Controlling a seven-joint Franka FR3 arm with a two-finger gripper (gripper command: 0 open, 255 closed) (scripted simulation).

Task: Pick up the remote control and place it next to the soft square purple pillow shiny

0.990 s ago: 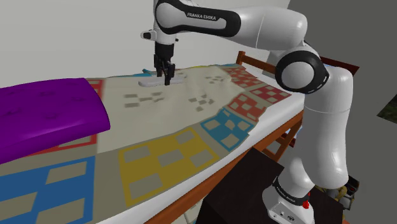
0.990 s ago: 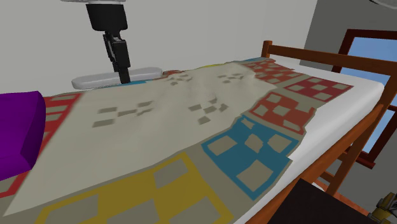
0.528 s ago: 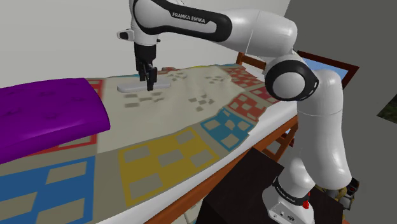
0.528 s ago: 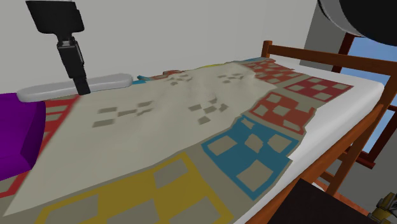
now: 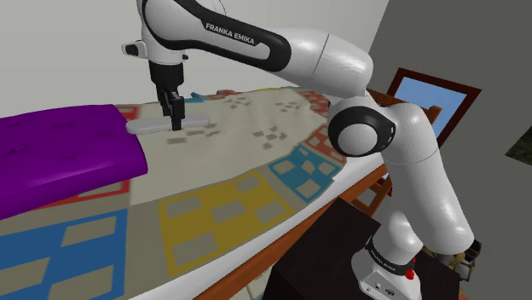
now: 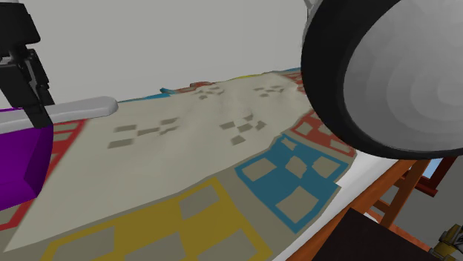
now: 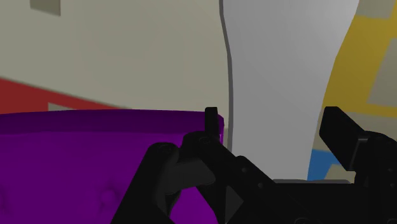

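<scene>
Gripping the remote control [image 5: 145, 127] with the jaws, closed across its narrow width near mid-length. In the wrist view, a black finger [image 7: 213, 121] tight against each long edge of the pale grey bar, nothing else between them.

Held roughly level, long axis along the far side of the bed, above the patchwork quilt [image 5: 256, 149]. Pointing down onto it from above, jaws upright in the shoulder view.

Next to the shiny purple pillow [image 5: 60, 153]: in the shoulder view, one end of the remote control just at the pillow's far corner. At the second exterior view's left, overlapping the pillow's top edge. Cannot tell whether touching pillow or quilt.

In the wrist view, pillow edge just beside one finger and partly under the hand. Beyond the jaws, beige, red and yellow quilt patches on either side of the remote control.

White arm [image 5: 332, 64] stretched from the stand [image 5: 337, 247] at the shoulder view's lower right, up and left across the bed. Grey elbow joint very close at the second exterior view's upper right. Wooden bed frame [image 6: 404, 182] below it.
</scene>
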